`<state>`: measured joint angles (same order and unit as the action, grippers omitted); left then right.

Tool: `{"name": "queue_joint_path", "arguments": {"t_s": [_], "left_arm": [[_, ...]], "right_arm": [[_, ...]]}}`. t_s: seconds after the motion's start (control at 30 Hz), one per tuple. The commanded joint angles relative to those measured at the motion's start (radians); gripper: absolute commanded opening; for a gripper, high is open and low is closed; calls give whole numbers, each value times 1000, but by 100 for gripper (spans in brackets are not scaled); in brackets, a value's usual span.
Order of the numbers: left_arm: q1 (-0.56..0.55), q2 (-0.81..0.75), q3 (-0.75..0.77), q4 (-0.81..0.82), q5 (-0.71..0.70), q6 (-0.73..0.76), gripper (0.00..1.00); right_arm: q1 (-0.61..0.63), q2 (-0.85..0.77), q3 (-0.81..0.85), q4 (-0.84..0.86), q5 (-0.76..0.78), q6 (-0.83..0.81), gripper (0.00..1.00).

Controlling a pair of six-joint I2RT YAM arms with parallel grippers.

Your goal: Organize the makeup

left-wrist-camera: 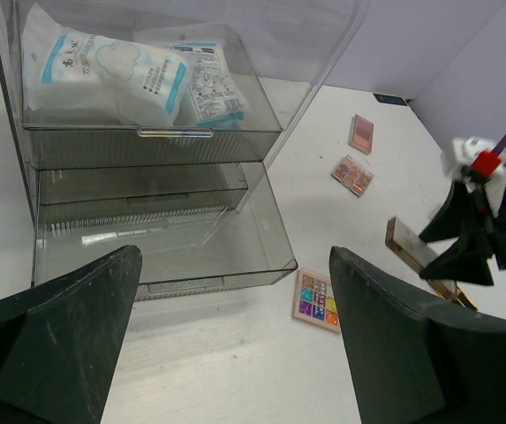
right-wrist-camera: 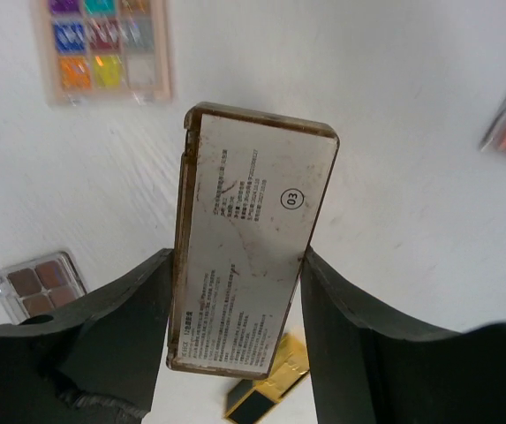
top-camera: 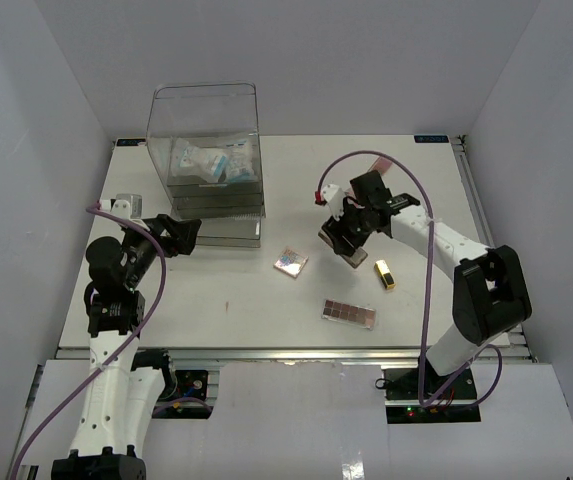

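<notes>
My right gripper [right-wrist-camera: 239,353] is shut on the brown-edged rectangular case [right-wrist-camera: 248,256] and holds it above the table. In the top view this gripper [top-camera: 346,243] is right of centre. Below it lie a gold and black tube [right-wrist-camera: 270,395], a multicoloured palette [right-wrist-camera: 107,49] and a brown palette [right-wrist-camera: 39,283]. The top view shows the tube [top-camera: 385,274], the multicoloured palette [top-camera: 289,262] and the brown palette [top-camera: 348,313]. My left gripper [left-wrist-camera: 235,353] is open and empty, facing the open bottom drawer [left-wrist-camera: 164,238]. Blue-white packets [left-wrist-camera: 111,75] lie in the top compartment.
The large clear plastic box [top-camera: 206,150] stands at the back left, its bottom drawer pulled out toward the front. Two small pink palettes [left-wrist-camera: 361,132] [left-wrist-camera: 353,174] lie on the table beyond the multicoloured palette [left-wrist-camera: 316,299]. A silver object [top-camera: 126,205] sits at the left edge.
</notes>
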<state>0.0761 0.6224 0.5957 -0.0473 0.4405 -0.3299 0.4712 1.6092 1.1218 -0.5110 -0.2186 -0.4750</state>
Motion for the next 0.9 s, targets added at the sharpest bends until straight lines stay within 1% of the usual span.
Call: {"name": "queue_joint_path", "arguments": {"t_s": [0.0,0.1,0.17,0.27,0.3,0.37,0.4,0.5,0.6,0.63,0.7,0.77,0.8,0.87], "left_arm": [[-2,-11,-4,-6,-15,11,98],[-2,-15,-4,-9,-24,12,98],[-2,-16,-4,-12,-35,15,98],[-2,-23,-2,-19,-55,19,98],[-2,-25,-2,-21,-62,20,98],[-2,-33,-2,-26,-73,24,98],[-2,-36,-2,-26,-79,26,98],[-2,-52,-5,-26,-96,28,98],[-2,-62,-7,-30,-110,32,98],[-2,-64,-6,-30,-112,32,98],[-2,-67,-5,-31,-112,34,98],[-1,-67,-6,-29,-107,34,98],[1,-64,-5,-28,-100,32,98],[-1,-61,-4,-26,-90,32,98]], "right_arm": [[66,9,254,-93,-156,-196,18],[179,67,418,-131,-116,-310,18],[261,115,511,-137,-46,-360,19],[346,252,707,-144,29,-415,20],[372,302,743,-143,54,-427,20],[413,367,858,-126,110,-437,20],[428,417,890,-103,138,-438,20],[460,487,971,-3,197,-435,23],[471,601,1062,45,270,-419,27],[471,617,1076,54,283,-417,30],[469,637,1067,97,308,-418,40],[468,630,1025,139,310,-413,56],[468,624,1007,155,305,-413,61],[468,608,967,181,299,-406,73]]}}
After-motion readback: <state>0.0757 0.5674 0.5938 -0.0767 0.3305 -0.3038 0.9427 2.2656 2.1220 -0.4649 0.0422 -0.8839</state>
